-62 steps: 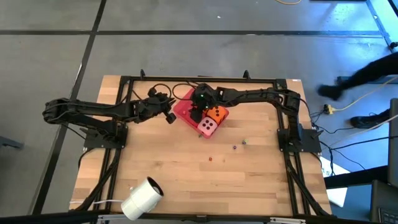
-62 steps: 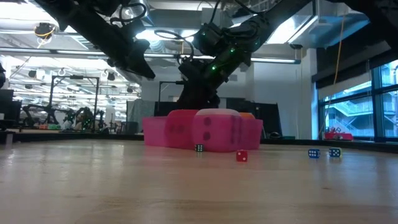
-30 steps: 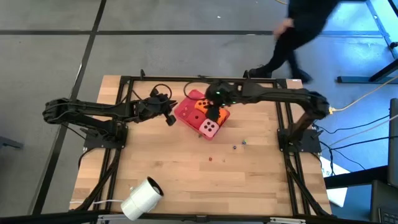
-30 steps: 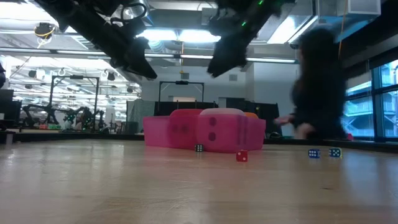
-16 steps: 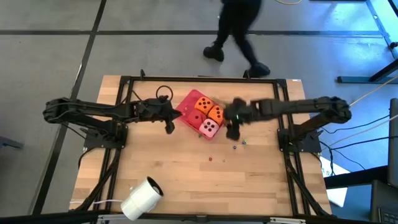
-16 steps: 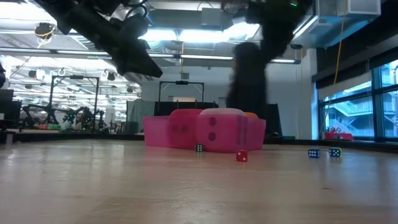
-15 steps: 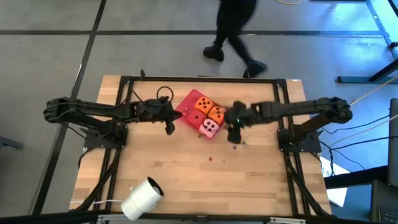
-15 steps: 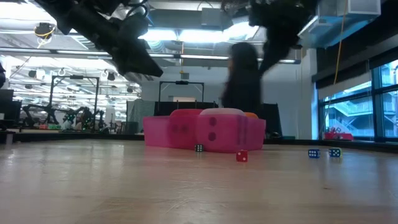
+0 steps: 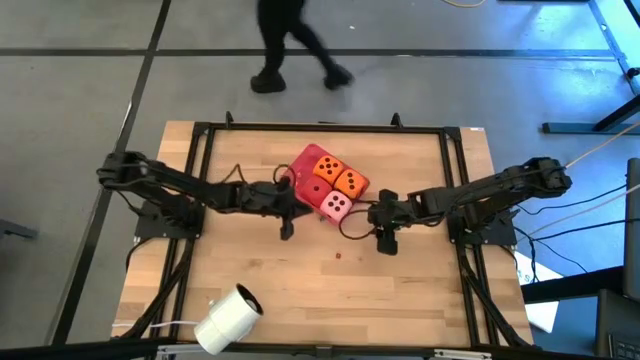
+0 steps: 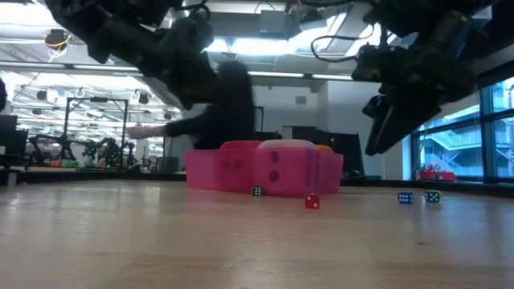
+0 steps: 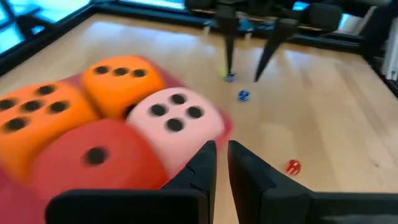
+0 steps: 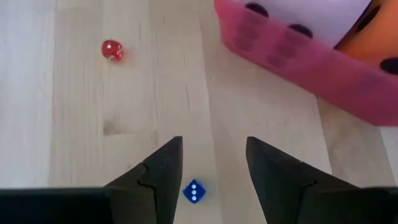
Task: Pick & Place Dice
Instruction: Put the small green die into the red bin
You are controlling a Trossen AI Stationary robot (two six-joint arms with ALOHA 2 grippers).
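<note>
Four dice lie packed together in the flat red tray (image 9: 302,158) at the table's far middle: two orange (image 9: 326,167) (image 9: 349,183), one red (image 9: 308,186), one pink (image 9: 337,206). Each rests on its underside, top face up. My left gripper (image 9: 287,229) hangs shut just off the tray's near-left side, close to the pink die (image 11: 177,118). My right gripper (image 9: 385,241) hovers open to the right of the tray, above the bare wood. A tiny blue cube (image 12: 194,191) lies on the table below the gap between its fingers, untouched.
Tiny coloured cubes lie on the wood: a red one (image 9: 338,255) and blue ones (image 10: 405,197). A white roll (image 9: 228,318) lies near the front left corner. A black frame (image 9: 320,127) rims the table. A person (image 9: 290,40) walks past beyond the far edge.
My right gripper has left the space over the tray, going toward the table's right and near edges and sinking. My left gripper has gone toward the near edge and slightly right, tipping downward beside the tray. The dice have stayed put. The person has crossed leftward behind the table.
</note>
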